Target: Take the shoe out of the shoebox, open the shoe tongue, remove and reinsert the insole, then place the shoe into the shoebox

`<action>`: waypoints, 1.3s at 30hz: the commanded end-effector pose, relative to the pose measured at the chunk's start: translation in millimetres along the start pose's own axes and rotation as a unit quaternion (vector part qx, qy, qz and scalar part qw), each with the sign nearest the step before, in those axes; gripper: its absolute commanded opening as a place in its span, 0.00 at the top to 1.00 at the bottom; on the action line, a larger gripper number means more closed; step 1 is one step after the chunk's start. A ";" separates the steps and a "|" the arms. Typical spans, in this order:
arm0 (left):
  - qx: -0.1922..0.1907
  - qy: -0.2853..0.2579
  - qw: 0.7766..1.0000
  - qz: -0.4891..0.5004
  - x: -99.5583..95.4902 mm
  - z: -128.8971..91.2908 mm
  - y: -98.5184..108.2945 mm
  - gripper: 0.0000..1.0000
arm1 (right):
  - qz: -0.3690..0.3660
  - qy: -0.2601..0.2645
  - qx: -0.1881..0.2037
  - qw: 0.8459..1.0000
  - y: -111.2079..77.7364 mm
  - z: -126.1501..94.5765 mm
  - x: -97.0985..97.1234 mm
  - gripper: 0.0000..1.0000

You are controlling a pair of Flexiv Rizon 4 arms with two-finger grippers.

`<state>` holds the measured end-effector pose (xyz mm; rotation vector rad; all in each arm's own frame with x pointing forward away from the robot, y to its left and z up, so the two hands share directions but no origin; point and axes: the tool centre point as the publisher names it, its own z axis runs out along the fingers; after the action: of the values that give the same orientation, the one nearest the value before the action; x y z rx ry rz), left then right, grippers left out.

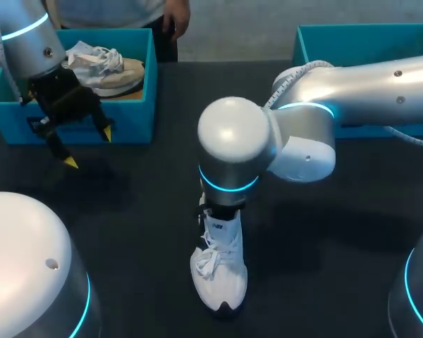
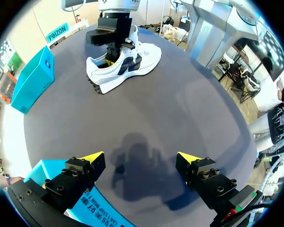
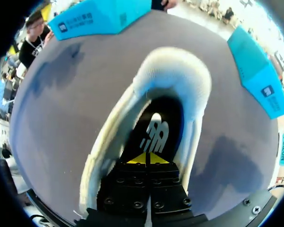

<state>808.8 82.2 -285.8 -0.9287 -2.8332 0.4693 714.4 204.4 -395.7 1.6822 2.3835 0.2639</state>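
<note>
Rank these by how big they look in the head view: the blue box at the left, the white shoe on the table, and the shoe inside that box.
1. Blue box: clearly the largest.
2-3. White shoe and shoe in the box: they look about alike. The right arm hides part of the white shoe, so I leave these two unranked.

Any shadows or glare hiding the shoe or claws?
Head view: the right arm hides the heel of the shoe. Left wrist view: the left claw throws a shadow on the table; shoe evenly lit. Right wrist view: shoe interior dark, right claw plainly visible.

Bright overhead light — soft shadows
</note>
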 end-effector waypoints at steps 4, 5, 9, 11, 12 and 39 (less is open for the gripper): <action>-0.001 -0.001 1.000 0.000 1.3 0.1 -0.4 0.00 | -0.016 -0.037 -0.008 0.999 15.1 -2.9 4.6 1.00; -0.001 -0.001 1.000 0.000 1.3 0.1 -0.4 0.00 | -0.018 -0.035 -0.008 0.999 16.4 1.0 4.2 1.00; -0.001 -0.001 1.000 0.000 1.3 0.1 -0.4 0.00 | -0.012 -0.042 0.015 0.999 16.8 19.6 2.4 1.00; -0.001 -0.001 1.000 0.000 1.3 0.1 -0.4 0.00 | -0.011 -0.051 0.021 0.998 16.8 24.4 3.5 1.00; -0.001 -0.001 1.000 0.000 1.3 0.1 -0.4 0.00 | -0.007 -0.057 0.029 0.998 16.4 28.0 4.1 1.00; -0.001 -0.001 1.000 0.000 1.3 0.1 -0.4 0.00 | -0.020 0.056 -0.023 0.998 2.7 10.3 6.7 1.00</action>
<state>808.7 82.2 -285.8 -0.9288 -2.8333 0.4691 724.2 217.2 -406.2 1.6424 2.4734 0.3927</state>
